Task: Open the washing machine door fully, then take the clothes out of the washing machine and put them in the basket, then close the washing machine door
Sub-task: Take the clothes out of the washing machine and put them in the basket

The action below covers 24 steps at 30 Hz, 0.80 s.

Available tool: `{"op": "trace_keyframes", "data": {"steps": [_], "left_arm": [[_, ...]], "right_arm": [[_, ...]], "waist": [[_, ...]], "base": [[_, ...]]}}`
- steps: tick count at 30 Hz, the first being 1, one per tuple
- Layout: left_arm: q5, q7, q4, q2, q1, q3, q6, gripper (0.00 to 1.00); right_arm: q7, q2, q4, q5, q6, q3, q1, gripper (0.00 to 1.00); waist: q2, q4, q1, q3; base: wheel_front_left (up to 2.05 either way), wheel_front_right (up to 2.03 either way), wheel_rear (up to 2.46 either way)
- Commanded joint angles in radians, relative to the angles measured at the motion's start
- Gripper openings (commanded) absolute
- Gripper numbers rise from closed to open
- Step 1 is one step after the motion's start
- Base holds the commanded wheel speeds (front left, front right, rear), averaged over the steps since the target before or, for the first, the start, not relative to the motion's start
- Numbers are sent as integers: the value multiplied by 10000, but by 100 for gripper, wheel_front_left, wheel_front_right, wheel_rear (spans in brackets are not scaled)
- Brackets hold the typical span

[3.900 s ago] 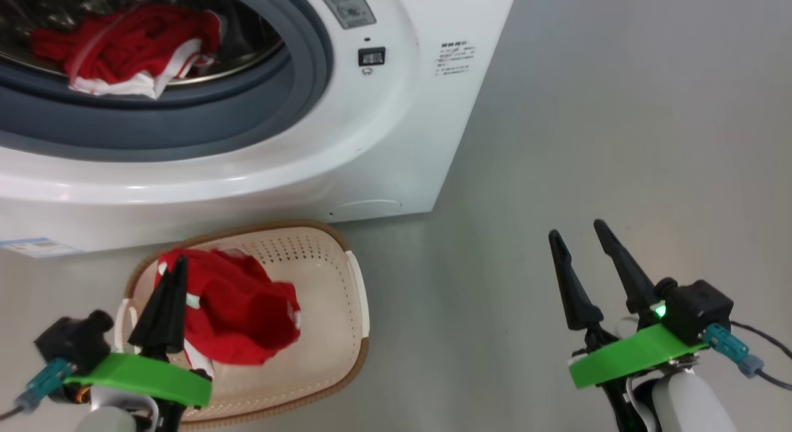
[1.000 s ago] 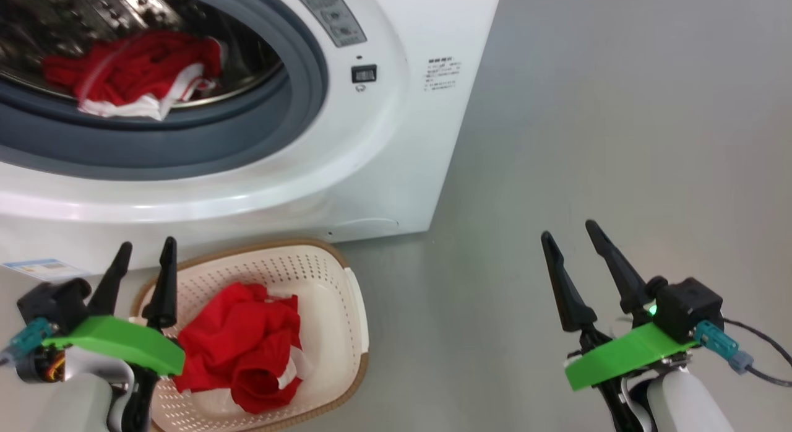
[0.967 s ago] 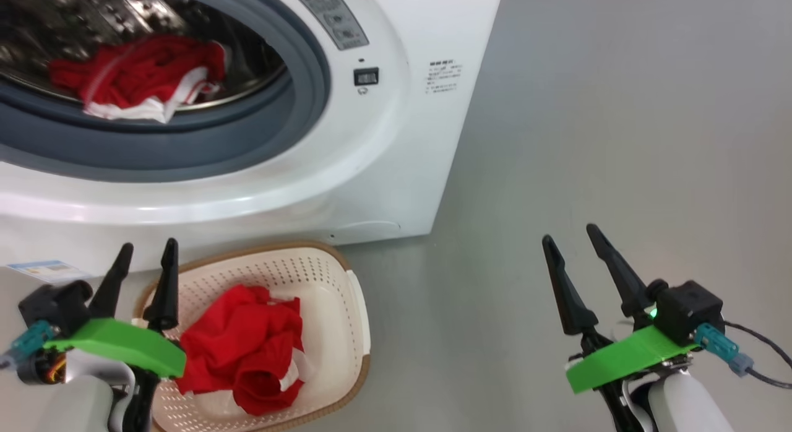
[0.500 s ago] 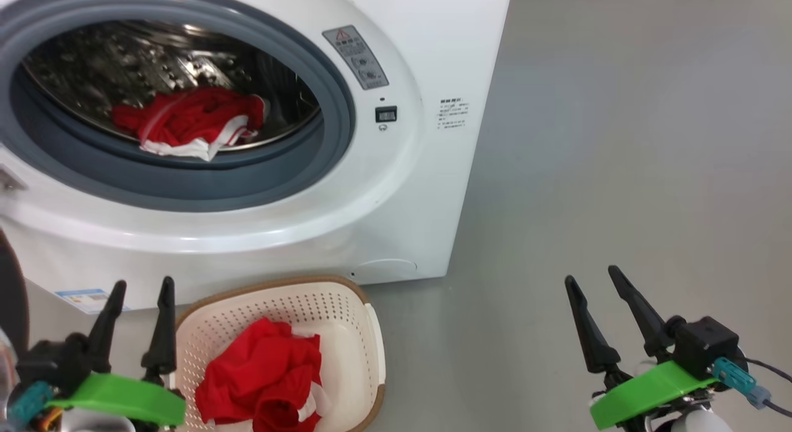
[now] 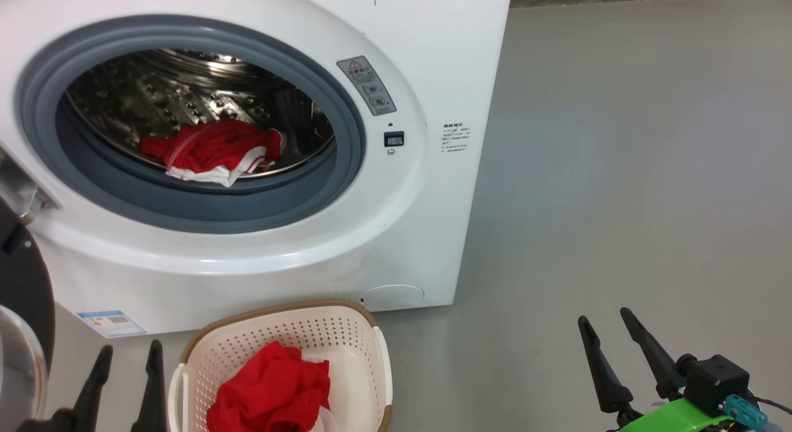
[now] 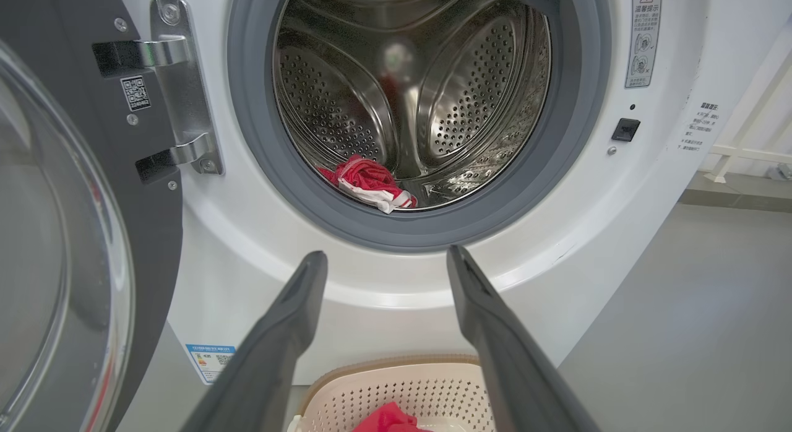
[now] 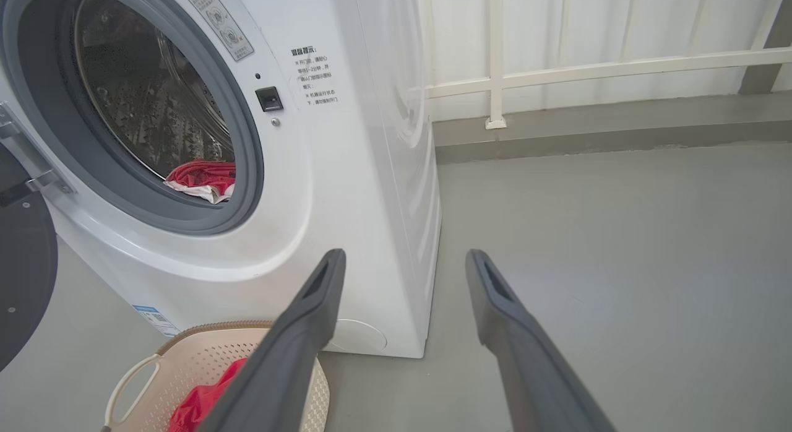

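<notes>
The washing machine (image 5: pixel 433 48) is standing on the grey floor (image 5: pixel 619 172). Its door (image 5: pixel 25 289) is standing wide open on the left, hanging from a metal hinge (image 6: pixel 179 85). The door's black rim and glass bowl are showing at the left edge of the head view.

Some of the clothes (image 5: pixel 210 150) are lying as a red and white bundle at the front of the steel drum (image 6: pixel 445 85), just behind the grey rubber ring (image 5: pixel 204 212). A second red bundle (image 5: pixel 272 392) is sitting in the basket (image 5: pixel 278 309), which is resting on the floor just in front of the machine, below the opening.

The left gripper (image 5: pixel 130 346) is hovering just left of the basket, its fingers spread apart and holding nothing. In the left wrist view they are pointing toward the drum opening. The right gripper (image 5: pixel 603 316) is hanging over the floor well to the right of the machine and basket, its fingers likewise spread and empty. Behind the machine, a white railing (image 7: pixel 557 67) is running along the wall.
</notes>
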Motion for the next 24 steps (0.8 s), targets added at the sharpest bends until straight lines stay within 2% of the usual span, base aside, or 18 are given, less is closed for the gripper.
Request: {"op": "trace_keyframes", "data": {"steps": [1, 12, 24], "left_arm": [[93, -53, -391, 103, 36, 483, -27, 100], [187, -53, -748, -141, 477, 723, -27, 100], [-149, -53, -572, -24, 51, 603, -27, 100]], "right_arm": [[-49, -159, -275, 62, 16, 123, 26, 100], [-49, -174, -336, 63, 16, 7, 214, 100], [-49, 58, -444, -45, 16, -5, -23, 100]], "waist": [[0, 10, 0, -71], [0, -15, 0, -84], [0, -29, 0, 438]], "base": [[0, 0, 0], [0, 0, 0], [0, 0, 0]]}}
